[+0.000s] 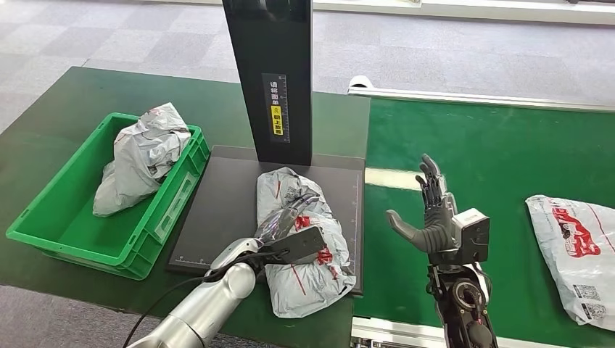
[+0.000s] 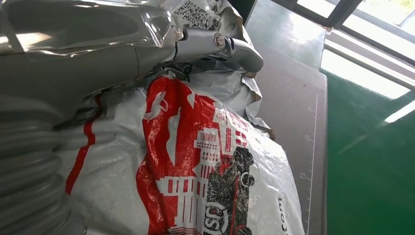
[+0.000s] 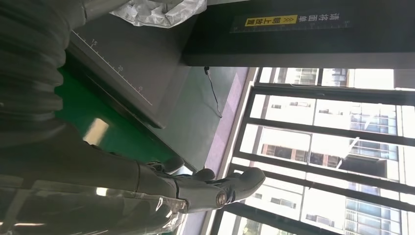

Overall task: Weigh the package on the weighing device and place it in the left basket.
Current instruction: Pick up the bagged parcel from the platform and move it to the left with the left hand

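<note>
A crumpled grey plastic mailing package with red printing (image 1: 301, 243) is seen lying on the flat black weighing platform (image 1: 217, 210), its near end reaching the platform's front edge. The left hand (image 1: 286, 225) is laid over the top of this package; in the left wrist view the thumb and fingers (image 2: 220, 44) are seen resting on the wrinkled plastic near a printed label, but whether the package is actually clasped cannot be told. A ruled scale is printed along the platform's edges, and a tall black upright column with a yellow label (image 1: 272, 80) is set at the platform's far side.

The right hand (image 1: 431, 217) is held up above the green belt surface (image 1: 500, 159), palm turned toward the platform, its fingers spread apart and nothing held in them.

The green plastic basket (image 1: 43, 217) is placed on the dark green table (image 1: 65, 101) just beside the platform, on the robot's left, and a second crumpled grey package (image 1: 141, 156) is contained in it. A third white package with red print (image 1: 576, 250) is left on the belt well to the right.

Beyond the table, a grey tiled floor (image 1: 109, 32) is visible. In the right wrist view, large dark-framed windows (image 3: 333, 147) with buildings outside are shown.
</note>
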Controlling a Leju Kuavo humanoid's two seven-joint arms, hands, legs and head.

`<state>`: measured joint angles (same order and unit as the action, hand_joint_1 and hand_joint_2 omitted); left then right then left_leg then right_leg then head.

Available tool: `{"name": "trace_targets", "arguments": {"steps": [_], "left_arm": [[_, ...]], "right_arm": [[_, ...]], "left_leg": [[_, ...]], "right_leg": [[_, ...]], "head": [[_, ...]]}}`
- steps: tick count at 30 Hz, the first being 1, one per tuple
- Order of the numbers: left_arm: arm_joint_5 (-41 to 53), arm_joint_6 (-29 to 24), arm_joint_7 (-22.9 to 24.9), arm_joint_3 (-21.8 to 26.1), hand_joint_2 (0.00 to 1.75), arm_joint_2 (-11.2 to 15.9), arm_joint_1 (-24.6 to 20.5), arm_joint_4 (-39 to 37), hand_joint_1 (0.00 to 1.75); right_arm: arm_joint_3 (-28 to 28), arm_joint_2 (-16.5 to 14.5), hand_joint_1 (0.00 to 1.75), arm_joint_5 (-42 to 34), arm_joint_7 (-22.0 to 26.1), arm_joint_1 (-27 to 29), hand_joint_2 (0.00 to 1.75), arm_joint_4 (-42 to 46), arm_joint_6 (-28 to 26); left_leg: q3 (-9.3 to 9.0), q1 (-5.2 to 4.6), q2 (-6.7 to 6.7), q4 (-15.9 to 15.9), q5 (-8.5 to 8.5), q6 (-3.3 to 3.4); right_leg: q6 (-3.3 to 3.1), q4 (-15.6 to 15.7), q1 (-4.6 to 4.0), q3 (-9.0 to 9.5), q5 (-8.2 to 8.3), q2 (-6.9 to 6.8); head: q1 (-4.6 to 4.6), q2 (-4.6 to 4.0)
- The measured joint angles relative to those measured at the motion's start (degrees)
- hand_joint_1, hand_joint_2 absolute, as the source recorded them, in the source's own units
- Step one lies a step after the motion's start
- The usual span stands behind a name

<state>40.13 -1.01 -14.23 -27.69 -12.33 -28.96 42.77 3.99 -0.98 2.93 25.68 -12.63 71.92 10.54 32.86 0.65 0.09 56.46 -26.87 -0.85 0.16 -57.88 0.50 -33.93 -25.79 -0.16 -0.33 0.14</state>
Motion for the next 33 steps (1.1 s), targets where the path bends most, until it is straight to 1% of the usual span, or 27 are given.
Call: {"name": "trace_targets", "arguments": {"steps": [14, 21, 22, 26, 29, 33], "left_arm": [[0.1, 0.1, 0.1, 0.0, 1.75, -0.2, -0.4, -1.5, 0.00], [3.9, 1.0, 3.1, 0.0, 1.75, -0.8, -0.7, -2.5, 0.00], [4.3, 1.0, 3.3, 0.0, 1.75, -0.9, -0.7, -2.6, 0.02], [5.6, 2.1, 3.7, 0.0, 1.75, -1.1, -0.7, -2.6, 1.75], [7.4, 2.5, 2.8, -0.4, 1.75, -1.1, -0.1, -2.1, 1.75], [9.8, 0.6, 1.6, -1.4, 1.75, -1.0, 1.0, -1.0, 1.75]], "right_arm": [[-0.3, -0.1, 0.00, 0.2, 0.0, 0.0, 1.75, -0.4, 0.1], [-0.8, -0.4, 0.00, 1.1, -0.6, 0.2, 1.75, -0.4, 0.4], [-0.9, -0.5, 0.00, 1.1, -0.7, 0.4, 1.75, -0.4, 0.5], [-1.1, -0.4, 0.00, 1.2, -1.3, 1.2, 1.75, -0.3, 1.1], [-1.2, -0.4, 0.00, 1.0, -2.1, 2.0, 1.75, 0.1, 1.9], [-1.2, -0.4, 0.00, 1.0, -2.7, 3.3, 1.75, 0.8, 2.3]], "left_leg": [[-0.09, 0.00, 0.00, 0.0, 0.00, 0.00], [-0.18, 0.00, -0.02, 0.0, 0.00, 0.00], [-0.19, 0.00, -0.03, 0.0, 0.00, 0.00], [-0.25, 0.00, -0.03, 0.0, -0.01, 0.01], [-0.32, 0.00, -0.04, 0.0, -0.02, 0.01], [-0.33, 0.00, -0.04, 0.0, -0.03, 0.02]], "right_leg": [[0.00, 0.0, 0.00, 0.08, 0.00, 0.00], [0.00, 0.0, 0.00, 0.19, 0.00, -0.01], [0.00, 0.0, 0.00, 0.21, 0.00, -0.01], [0.00, 0.0, 0.00, 0.29, 0.00, -0.01], [0.00, 0.0, 0.00, 0.39, -0.02, -0.03], [0.01, 0.0, 0.01, 0.43, -0.03, -0.04]], "head": [[0.00, 0.02], [0.01, 0.02], [0.01, 0.02], [0.00, 0.01], [0.00, 0.00], [0.00, 0.02]]}}
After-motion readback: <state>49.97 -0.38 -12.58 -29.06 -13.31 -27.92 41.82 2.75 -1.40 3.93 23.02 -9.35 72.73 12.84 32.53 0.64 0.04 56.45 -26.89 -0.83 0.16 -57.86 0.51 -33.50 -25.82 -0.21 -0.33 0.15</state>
